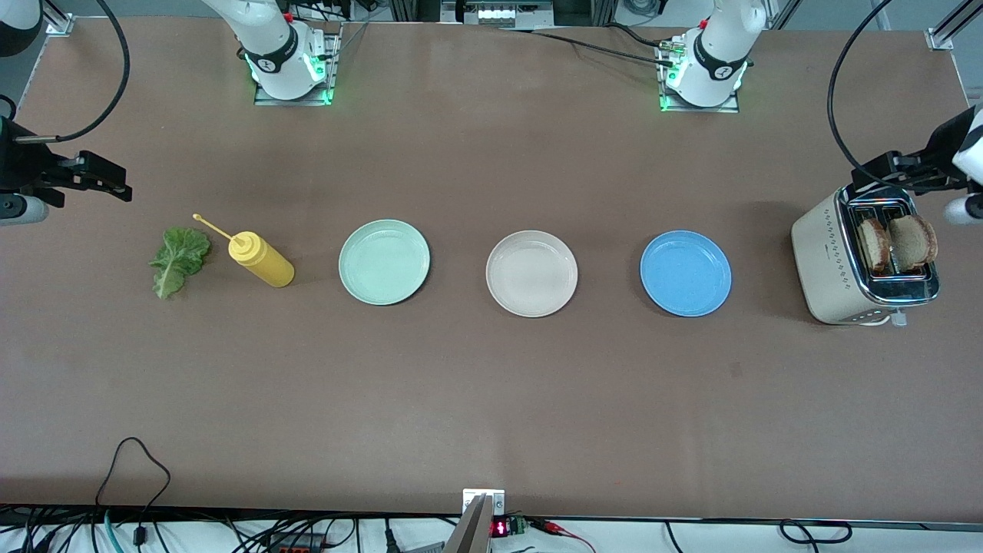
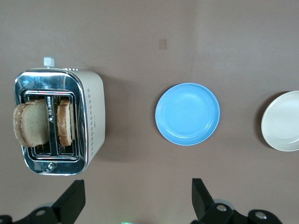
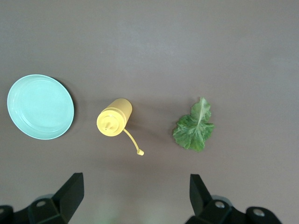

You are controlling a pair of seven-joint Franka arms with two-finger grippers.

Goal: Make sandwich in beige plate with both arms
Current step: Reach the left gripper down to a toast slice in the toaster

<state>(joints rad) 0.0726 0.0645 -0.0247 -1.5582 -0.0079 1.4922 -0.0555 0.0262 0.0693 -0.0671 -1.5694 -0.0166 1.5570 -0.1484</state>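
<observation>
Front view: round pale beige plate (image 1: 531,273) sits bare mid-surface between mint and blue plates. Left gripper (image 2: 135,198) is spread wide over the toaster; right gripper (image 3: 133,196) is spread wide near the ruffled green lettuce leaf (image 1: 179,260). Leaning brown toast slices (image 1: 897,243) may be crushed or jammed if pinched askew.

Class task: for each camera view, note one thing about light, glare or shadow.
Front view: green base lights glow; the cream chrome-topped toaster throws a soft shadow. Left wrist view: chrome reflects brightly around the brown toast slices. Right wrist view: even light, faint shadow beside the yellow squeeze bottle.
</observation>
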